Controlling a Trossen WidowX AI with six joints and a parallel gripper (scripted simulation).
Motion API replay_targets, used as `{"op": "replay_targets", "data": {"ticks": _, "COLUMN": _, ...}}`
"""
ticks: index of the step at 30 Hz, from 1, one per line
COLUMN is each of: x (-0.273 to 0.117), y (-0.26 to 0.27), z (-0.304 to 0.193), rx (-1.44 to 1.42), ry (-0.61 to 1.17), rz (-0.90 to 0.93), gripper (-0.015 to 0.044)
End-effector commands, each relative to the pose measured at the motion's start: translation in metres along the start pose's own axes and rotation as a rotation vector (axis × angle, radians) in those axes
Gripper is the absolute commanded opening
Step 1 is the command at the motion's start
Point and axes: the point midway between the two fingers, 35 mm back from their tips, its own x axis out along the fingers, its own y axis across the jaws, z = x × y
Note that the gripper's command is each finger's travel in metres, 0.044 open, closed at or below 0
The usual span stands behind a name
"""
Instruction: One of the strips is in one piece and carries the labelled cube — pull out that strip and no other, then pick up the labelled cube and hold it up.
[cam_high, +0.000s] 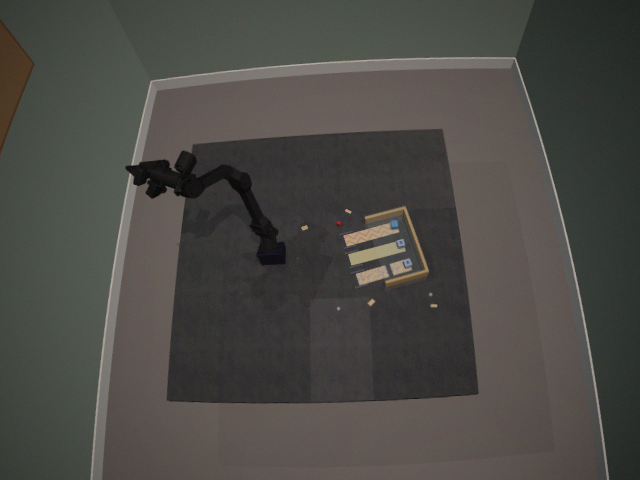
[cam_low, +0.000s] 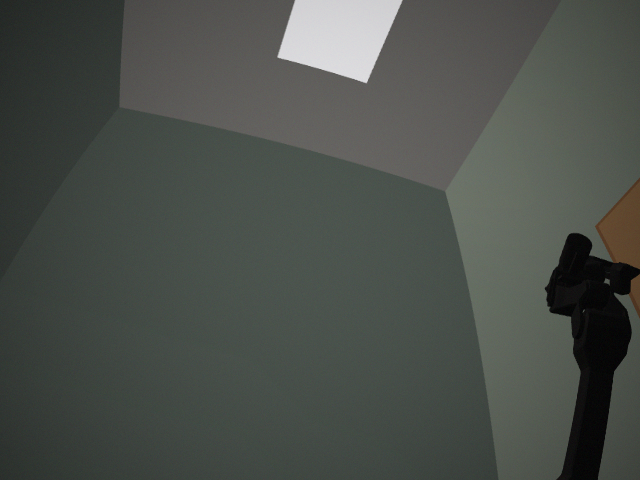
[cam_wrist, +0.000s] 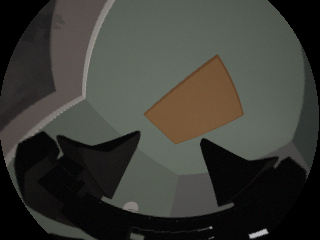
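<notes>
Top view: arm off to one side, strips + cubes in/at 3-sided frame

Top: gripper (cam_high: 132, 173) (cam_low: 627, 276) (cam_wrist: 171, 138) well apart from the wood frame (cam_high: 416, 240). Middle strip (cam_high: 373, 254), plain yellowish, is in 1 pc; labelled cube (cam_high: 400, 243) on its far end, inside frame. Zigzag strip (cam_high: 368, 235) w/ plain blue cube (cam_high: 394, 224) on one side; on the other, patterned strip (cam_high: 372, 275) in 2 pcs w/ a gap, its marked cube (cam_high: 407, 263) on the far pc. Red dot (cam_high: 339, 223) near zigzag strip.

Ext.: only upper arm (cam_low: 591, 413) + gripper, R edge of pic; finger gap n/a from here.

Wrist: fingers wide open, nothing btwn them; orange panel (cam_wrist: 200, 102) on wall beyond.
</notes>
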Motion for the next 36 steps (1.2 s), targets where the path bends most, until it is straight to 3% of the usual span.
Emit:
{"op": "replay_targets", "data": {"ticks": 1, "x": -0.002, "y": -0.002, "z": 0.000, "rx": -0.008, "ry": 0.001, "rz": -0.008, "gripper": 0.0400}}
{"op": "replay_targets", "data": {"ticks": 8, "x": -0.070, "y": -0.062, "z": 0.004, "rx": -0.318, "ry": 0.070, "rz": -0.336, "gripper": 0.0400}}
{"op": "replay_targets", "data": {"ticks": 18, "x": -0.212, "y": -0.124, "z": 0.014, "rx": -0.732, "ry": 0.349, "rz": -0.842, "gripper": 0.0400}}
{"op": "replay_targets", "data": {"ticks": 27, "x": -0.363, "y": -0.129, "z": 0.027, "rx": -0.978, "ry": 0.777, "rz": -1.247, "gripper": 0.0400}}
{"op": "replay_targets", "data": {"ticks": 36, "x": -0.508, "y": -0.077, "z": 0.044, "rx": -1.058, "ry": 1.351, "rz": -1.546, "gripper": 0.0400}}
